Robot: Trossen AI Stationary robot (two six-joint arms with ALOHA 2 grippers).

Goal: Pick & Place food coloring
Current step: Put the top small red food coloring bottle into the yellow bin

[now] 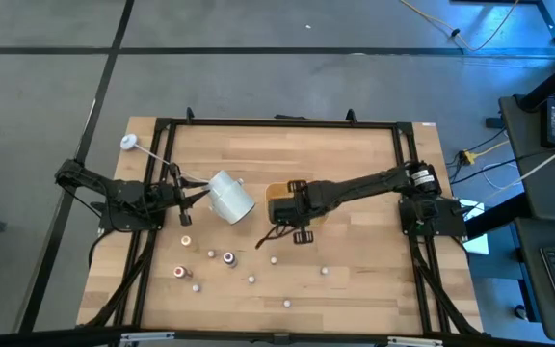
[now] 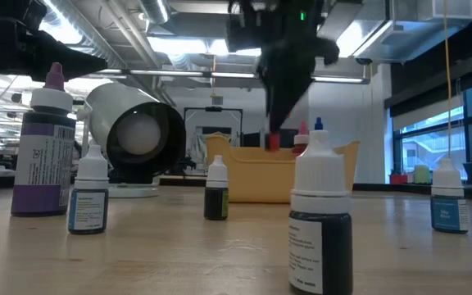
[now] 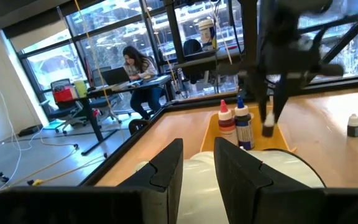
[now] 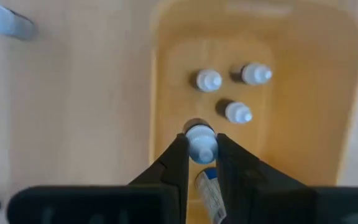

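Nearest us, the right claw point(image 4: 197, 163) is clenching a white-capped food coloring bottle point(image 4: 200, 142) over the orange tray point(image 4: 291, 112), already holding three; we are counting several left on the counter point(image 1: 355, 280). Left claw point(image 3: 197, 165) is beside the white lamp point(image 1: 230, 196).

The table point(image 1: 355, 246) had a light wood-plank top with a matt finish and a black metal frame. The yellow-orange tray point(image 4: 328, 93) was smooth, slightly glossy plastic. The food coloring bottles point(image 2: 319, 213) were plastic with paper-like labels.

tray point(image 1: 276, 193): right arm overhead | lamp point(image 1: 230, 196) beside | front table point(image 1: 355, 289): scattered bottles point(image 1: 228, 258)
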